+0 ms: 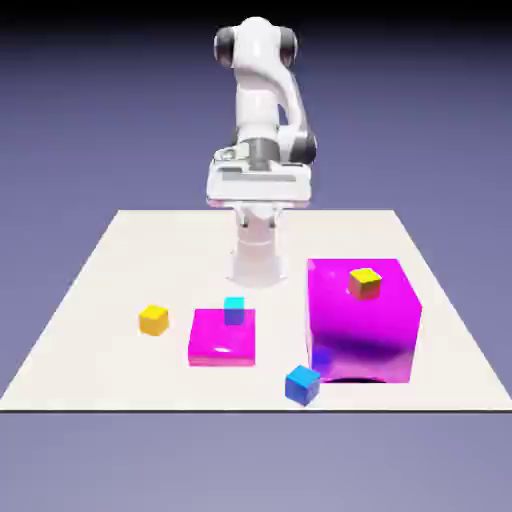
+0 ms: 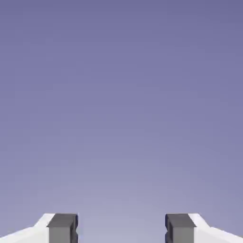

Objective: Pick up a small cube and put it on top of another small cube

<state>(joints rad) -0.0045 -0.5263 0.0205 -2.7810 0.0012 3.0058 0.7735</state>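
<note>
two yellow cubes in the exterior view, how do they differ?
Support: one yellow cube sits on top of the tall magenta block; the other yellow cube rests directly on the table.
Side: the raised one is toward the exterior view's right, the table one toward its left.
Neighbours: the table one stands alone, apart from the flat magenta block.
Shared: same small size, yellow tops with orange-shaded sides, both untouched.

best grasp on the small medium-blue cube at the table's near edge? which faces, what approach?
Come straight down on the small medium-blue cube and pinch two opposite vertical side faces. It sits flat on the white table, top unobstructed. It is rotated, so yaw to match. The tall magenta block stands close behind, so side approaches look cramped. The gripper is open.
</note>
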